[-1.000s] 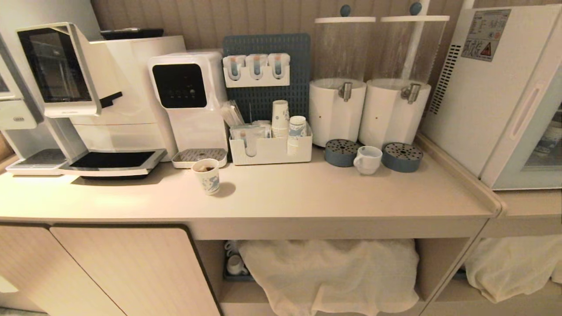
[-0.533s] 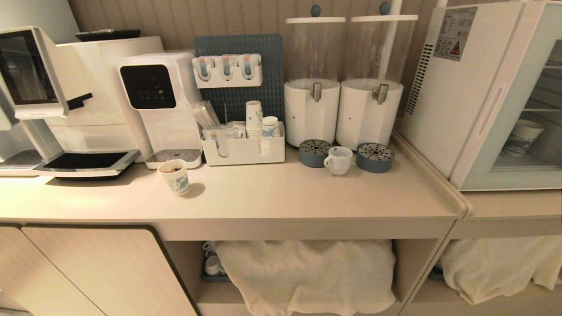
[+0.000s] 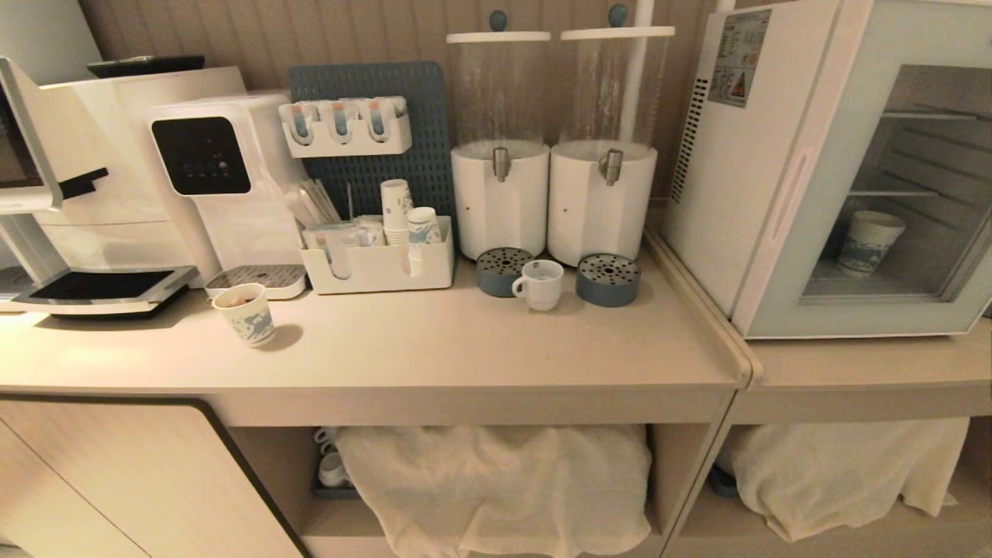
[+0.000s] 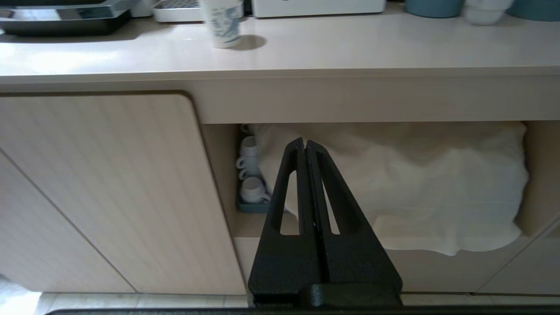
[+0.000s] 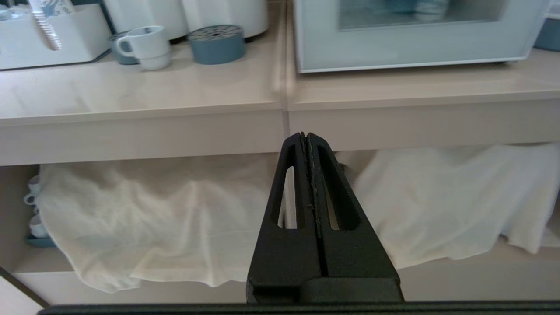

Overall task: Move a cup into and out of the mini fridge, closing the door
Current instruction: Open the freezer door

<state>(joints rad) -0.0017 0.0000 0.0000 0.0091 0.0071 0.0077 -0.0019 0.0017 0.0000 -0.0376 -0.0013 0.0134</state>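
Cup (image 3: pixel 540 284) sits on the counter (image 3: pixel 465 341) left of the mini fridge (image 3: pixel 829 170), whose door (image 3: pixel 876 310) is closed. Left gripper (image 4: pixel 305 144) and right gripper (image 5: pixel 305 136) hang below counter level, jaws pressed together, holding nothing.

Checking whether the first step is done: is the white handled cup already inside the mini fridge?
No, the cup stands on the counter between two round blue drip trays, outside the mini fridge.

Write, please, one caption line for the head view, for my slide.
White cup stands on the counter between two blue drip trays, left of the closed mini fridge holding a paper cup.
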